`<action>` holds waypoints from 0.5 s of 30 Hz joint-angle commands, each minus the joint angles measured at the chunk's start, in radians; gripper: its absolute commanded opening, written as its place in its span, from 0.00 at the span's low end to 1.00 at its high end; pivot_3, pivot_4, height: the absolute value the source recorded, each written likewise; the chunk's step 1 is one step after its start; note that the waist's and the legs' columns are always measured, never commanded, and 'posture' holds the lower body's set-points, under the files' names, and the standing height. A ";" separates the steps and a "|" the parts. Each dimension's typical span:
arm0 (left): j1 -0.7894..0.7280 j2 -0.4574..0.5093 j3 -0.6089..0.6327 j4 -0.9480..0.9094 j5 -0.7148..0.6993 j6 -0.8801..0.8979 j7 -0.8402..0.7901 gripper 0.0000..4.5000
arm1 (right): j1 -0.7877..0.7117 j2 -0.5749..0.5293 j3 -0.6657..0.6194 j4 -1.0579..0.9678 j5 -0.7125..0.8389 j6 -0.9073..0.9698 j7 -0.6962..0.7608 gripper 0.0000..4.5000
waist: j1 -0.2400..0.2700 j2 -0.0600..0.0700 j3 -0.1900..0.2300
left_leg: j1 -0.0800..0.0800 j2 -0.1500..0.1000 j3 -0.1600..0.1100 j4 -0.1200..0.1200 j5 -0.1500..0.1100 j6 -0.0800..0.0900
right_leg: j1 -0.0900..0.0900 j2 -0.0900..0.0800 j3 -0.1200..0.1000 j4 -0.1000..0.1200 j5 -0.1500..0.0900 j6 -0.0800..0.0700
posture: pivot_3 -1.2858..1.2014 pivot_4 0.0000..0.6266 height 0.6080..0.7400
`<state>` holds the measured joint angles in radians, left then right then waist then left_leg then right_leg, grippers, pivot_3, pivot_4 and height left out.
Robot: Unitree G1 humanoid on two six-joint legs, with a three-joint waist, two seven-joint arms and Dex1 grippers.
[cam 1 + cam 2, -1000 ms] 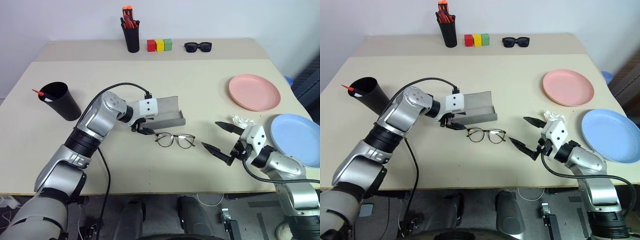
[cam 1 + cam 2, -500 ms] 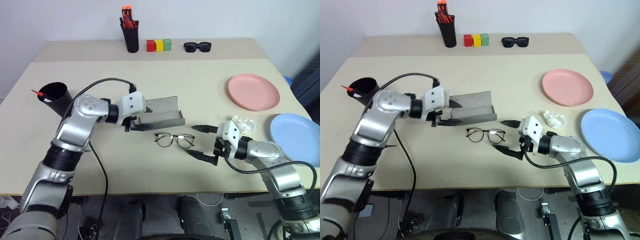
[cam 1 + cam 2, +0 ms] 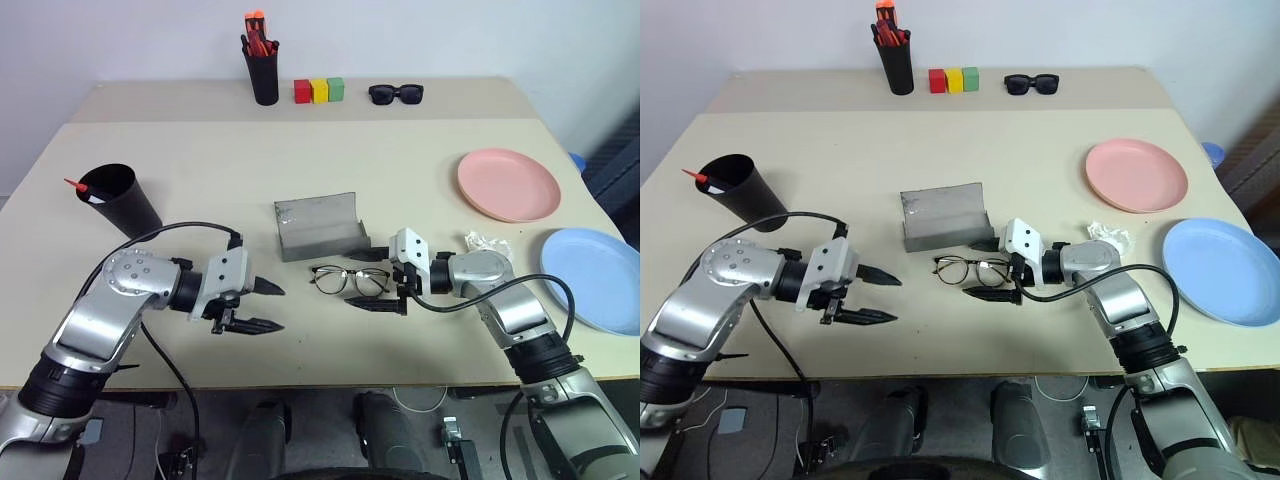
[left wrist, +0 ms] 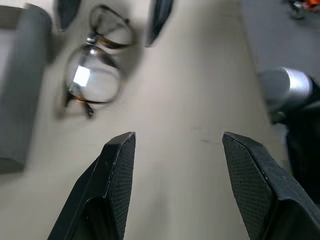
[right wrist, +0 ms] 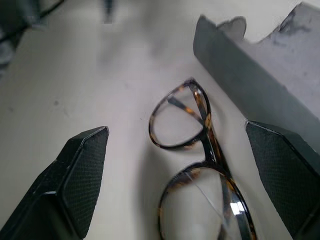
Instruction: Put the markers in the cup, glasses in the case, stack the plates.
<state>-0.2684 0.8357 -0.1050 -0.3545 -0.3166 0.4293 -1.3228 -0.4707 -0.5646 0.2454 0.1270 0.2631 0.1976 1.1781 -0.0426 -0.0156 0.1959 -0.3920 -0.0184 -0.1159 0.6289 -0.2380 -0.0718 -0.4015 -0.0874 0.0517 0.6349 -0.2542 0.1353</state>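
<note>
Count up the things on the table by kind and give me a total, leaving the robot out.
Plates: 2, pink plate and blue plate
Eyewear: 2, glasses and sunglasses
Black cups: 2, cup and pen pot
Blocks: 3, coloured blocks
Spectacle case: 1, case
Crumpled paper: 1, paper
Total: 11

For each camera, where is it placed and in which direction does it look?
Head, two eyes: look down over the table, both arms.
Left wrist: behind the left tool, open, facing the glasses and case.
Right wrist: behind the right tool, open, straddling the glasses.
Shared: glasses and case.
</note>
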 commanded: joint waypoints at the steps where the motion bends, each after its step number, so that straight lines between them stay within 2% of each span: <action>1: 0.043 0.031 0.069 -0.060 -0.030 -0.053 0.011 0.62 | -0.037 -0.002 0.000 0.013 -0.017 -0.025 0.029 1.00 | 0.001 0.000 0.000 | 0.000 0.000 0.000 0.000 0.000 0.000 | 0.000 0.000 0.000 0.000 0.000 0.000 | 0.52 0.24 1.00; 6: 0.154 0.030 0.168 -0.101 -0.062 -0.086 0.070 0.62 | -0.057 -0.005 -0.005 0.046 -0.036 -0.039 0.043 1.00 | -0.001 0.000 0.000 | 0.000 0.000 0.000 0.000 0.000 0.000 | 0.000 0.000 0.000 0.000 0.000 0.000 | 0.52 0.24 1.00; 10: 0.289 -0.018 0.261 -0.124 -0.094 -0.154 0.124 0.62 | -0.065 -0.001 -0.007 0.060 -0.045 -0.047 0.047 1.00 | -0.002 0.000 0.000 | 0.000 0.000 0.000 -0.001 0.000 0.000 | 0.000 0.000 0.000 0.000 0.000 0.000 | 0.52 0.24 1.00; 12: 0.338 -0.019 0.297 -0.143 -0.126 -0.115 0.147 0.62 | -0.069 0.002 -0.006 0.064 -0.049 -0.050 0.049 1.00 | -0.001 0.000 0.000 | 0.000 0.000 0.000 0.000 0.000 0.000 | 0.000 0.000 0.000 0.000 0.000 0.000 | 0.52 0.24 1.00; 15: 0.404 0.014 0.351 -0.147 -0.199 -0.091 0.093 0.62 | -0.076 0.009 -0.003 0.075 -0.055 -0.057 0.052 1.00 | 0.001 0.000 0.000 | 0.000 0.000 0.000 0.000 0.000 0.000 | 0.000 0.000 0.000 0.000 0.000 -0.001 | 0.52 0.24 1.00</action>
<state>0.1163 0.8310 0.1887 -0.4734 -0.4583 0.3459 -1.1942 -0.5242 -0.5617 0.2550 0.2060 0.2079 0.1602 1.2248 -0.0414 -0.0154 0.1960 -0.3918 -0.0182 -0.1158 0.6288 -0.2381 -0.0717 -0.4015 -0.0875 0.0518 0.6346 -0.2541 0.1346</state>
